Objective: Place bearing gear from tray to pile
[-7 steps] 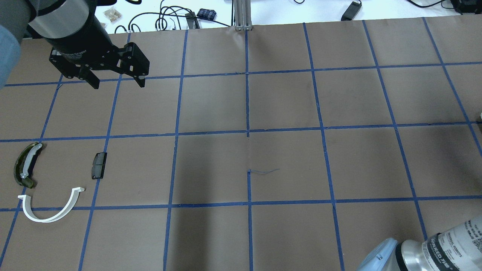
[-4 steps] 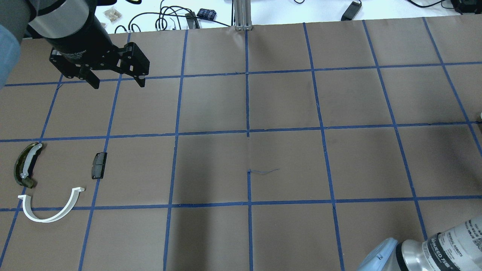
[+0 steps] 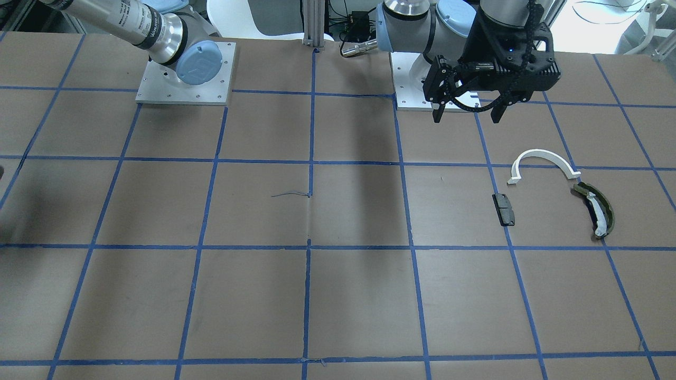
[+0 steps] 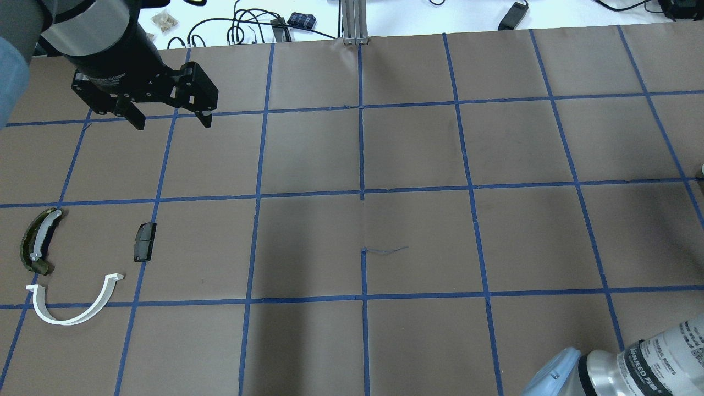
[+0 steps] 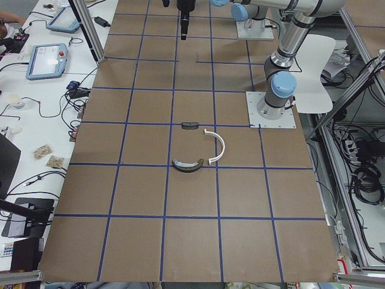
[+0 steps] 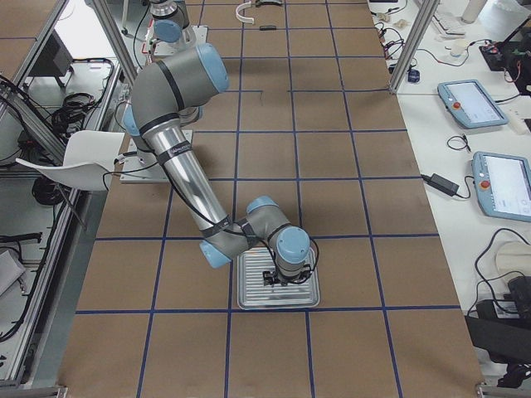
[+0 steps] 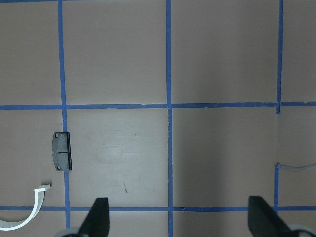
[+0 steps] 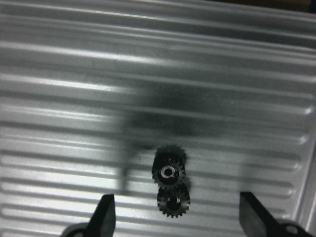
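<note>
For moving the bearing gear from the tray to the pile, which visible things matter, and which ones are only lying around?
Job: two dark gears, metal tray, open right gripper above them; the pile: white half-ring, olive curved piece, dark block.

Lying about: power adapter, teach pendants, white chair. Left gripper hangs open, empty.

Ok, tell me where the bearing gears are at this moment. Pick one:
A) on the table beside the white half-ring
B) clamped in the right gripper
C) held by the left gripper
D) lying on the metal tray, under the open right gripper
D: the right wrist view shows two black gears lying on the ridged metal tray, with the right gripper open wide above them and touching neither.
</note>
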Tool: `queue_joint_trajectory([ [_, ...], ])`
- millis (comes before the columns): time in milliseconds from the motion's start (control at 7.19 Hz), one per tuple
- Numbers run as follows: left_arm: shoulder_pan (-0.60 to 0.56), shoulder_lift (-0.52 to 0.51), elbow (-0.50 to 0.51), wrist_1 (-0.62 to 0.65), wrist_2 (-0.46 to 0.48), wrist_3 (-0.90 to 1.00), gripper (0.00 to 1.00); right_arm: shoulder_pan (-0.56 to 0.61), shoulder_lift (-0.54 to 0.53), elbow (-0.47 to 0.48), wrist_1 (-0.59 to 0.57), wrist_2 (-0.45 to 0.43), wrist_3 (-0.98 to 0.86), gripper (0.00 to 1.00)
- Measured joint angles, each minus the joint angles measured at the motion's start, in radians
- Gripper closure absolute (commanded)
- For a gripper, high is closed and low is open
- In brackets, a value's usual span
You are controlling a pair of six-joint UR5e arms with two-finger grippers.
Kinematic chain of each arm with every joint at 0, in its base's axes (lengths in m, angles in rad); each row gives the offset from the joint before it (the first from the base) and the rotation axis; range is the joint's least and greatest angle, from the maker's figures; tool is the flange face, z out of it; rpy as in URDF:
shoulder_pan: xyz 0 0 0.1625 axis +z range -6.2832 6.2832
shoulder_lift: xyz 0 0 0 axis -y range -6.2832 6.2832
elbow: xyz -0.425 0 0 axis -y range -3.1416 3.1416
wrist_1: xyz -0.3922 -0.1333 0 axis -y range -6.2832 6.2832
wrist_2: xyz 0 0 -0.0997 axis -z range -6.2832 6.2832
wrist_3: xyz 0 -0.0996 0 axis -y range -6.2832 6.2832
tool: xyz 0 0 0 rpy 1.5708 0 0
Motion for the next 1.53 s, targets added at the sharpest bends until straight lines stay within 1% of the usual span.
queue_joint_trajectory([
  [139, 0.000, 0.000, 0.000, 0.000, 0.000, 0.000, 0.00, -0.001, 0.003, 0.001, 0.000, 0.000, 0.000, 0.14],
  [278, 0.000, -0.001, 0.000, 0.000, -0.001, 0.000, 0.00, -0.001, 0.005, 0.001, 0.000, 0.000, 0.000, 0.24],
  [417, 0.000, -0.001, 0.000, 0.000, 0.000, 0.000, 0.00, -0.001, 0.006, 0.001, -0.002, -0.002, 0.000, 0.43],
  [556, 0.000, -0.001, 0.000, 0.000, 0.000, 0.000, 0.00, -0.001, 0.007, 0.001, -0.008, -0.006, 0.000, 0.66],
  [834, 0.000, -0.001, 0.000, 0.000, -0.001, 0.000, 0.00, -0.001, 0.007, 0.002, -0.032, -0.012, -0.001, 0.83],
  [1112, 0.000, -0.002, 0.000, 0.000, 0.000, 0.000, 0.00, -0.001, 0.007, 0.002, -0.037, -0.016, -0.002, 0.89],
  [1529, 0.000, -0.001, 0.001, 0.000, 0.000, 0.000, 0.00, -0.001, 0.001, 0.004, -0.039, -0.020, 0.001, 0.91],
])
